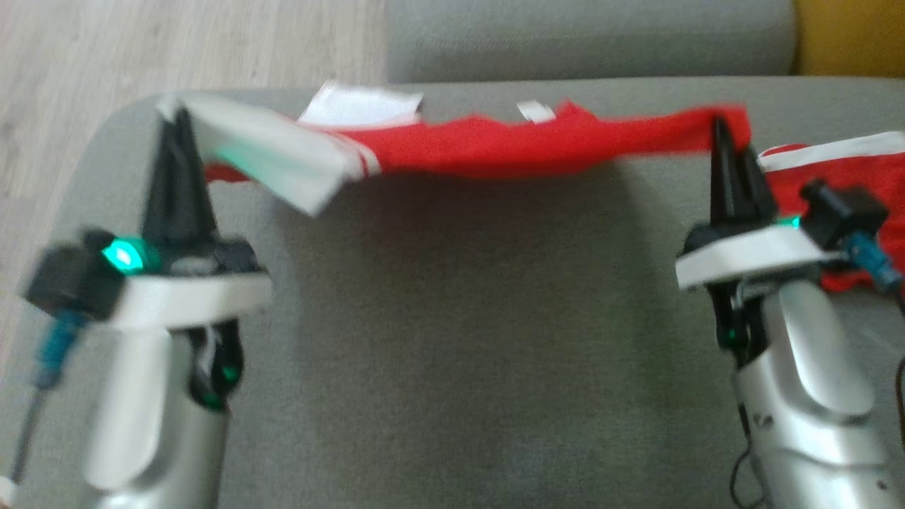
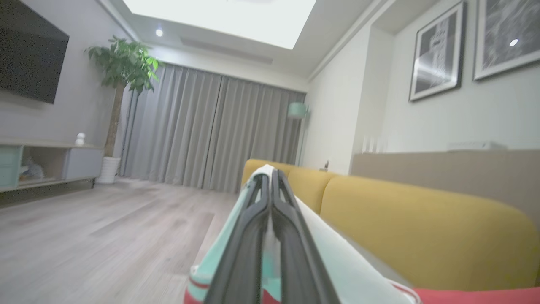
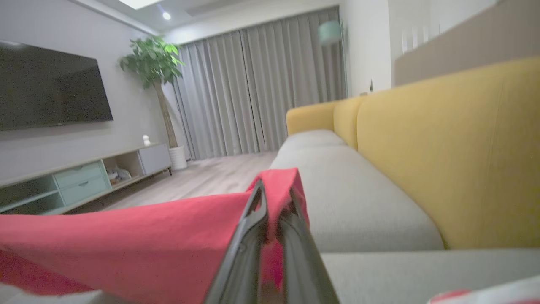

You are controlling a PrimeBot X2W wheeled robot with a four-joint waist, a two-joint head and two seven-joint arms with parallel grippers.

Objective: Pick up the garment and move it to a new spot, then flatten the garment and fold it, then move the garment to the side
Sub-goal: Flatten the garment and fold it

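The garment (image 1: 495, 145) is red with white sleeves and trim. It hangs stretched in a band between my two grippers above the grey sofa seat (image 1: 459, 339). My left gripper (image 1: 178, 116) is shut on the garment's white end; the left wrist view shows white cloth (image 2: 320, 249) pinched between its closed fingers (image 2: 257, 228). At the right, my right gripper (image 1: 720, 127) is shut on the red edge, and red fabric (image 3: 147, 236) drapes over its tips (image 3: 270, 196) in the right wrist view. A red and white part (image 1: 841, 170) lies on the seat behind the right wrist.
The grey seat's left edge drops to a wooden floor (image 1: 106, 56). A grey cushion (image 1: 587, 35) lies beyond the garment, with a yellow backrest (image 1: 848, 35) at the far right. The wrist views show a TV unit (image 3: 84, 177), curtains and a potted plant (image 2: 122, 67).
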